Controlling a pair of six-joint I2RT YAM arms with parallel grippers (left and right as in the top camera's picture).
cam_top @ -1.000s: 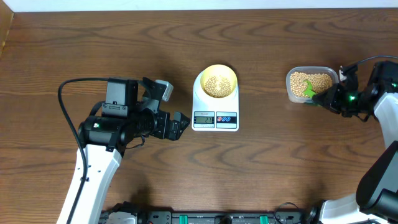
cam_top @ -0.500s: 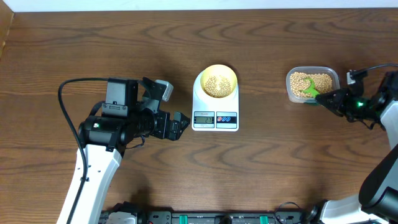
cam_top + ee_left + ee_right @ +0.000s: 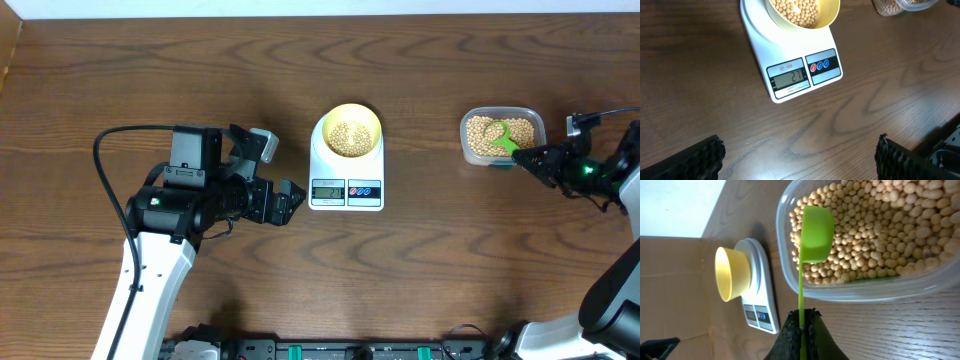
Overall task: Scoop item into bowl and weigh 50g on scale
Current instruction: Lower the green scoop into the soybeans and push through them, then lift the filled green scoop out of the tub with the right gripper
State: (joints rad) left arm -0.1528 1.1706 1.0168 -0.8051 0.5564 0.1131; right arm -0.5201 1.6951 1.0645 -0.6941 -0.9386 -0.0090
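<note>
The white scale (image 3: 330,170) stands mid-table, and the pale yellow bowl (image 3: 372,122) on it holds tan beans (image 3: 348,135). In the left wrist view the scale (image 3: 760,45) shows 27 under the bowl (image 3: 830,15). My left gripper (image 3: 290,203) is open and empty, just left of the scale; the same gripper (image 3: 800,162) has bare wood between its fingers. My right gripper (image 3: 530,157) is shut on the thin handle of a green scoop (image 3: 497,135). The scoop's cup (image 3: 817,227) is just above the beans (image 3: 880,225) in the clear tub (image 3: 865,287), with the right gripper (image 3: 802,325) outside the tub wall.
The clear tub (image 3: 503,110) sits at the right of the table, close to the right arm. A black cable (image 3: 110,140) loops over the left arm. The right wrist view shows the scale (image 3: 760,305) and bowl (image 3: 732,272) beyond the tub.
My right gripper has risen slightly and holds the scoop just above the beans in the tub. The left arm has not moved.
</note>
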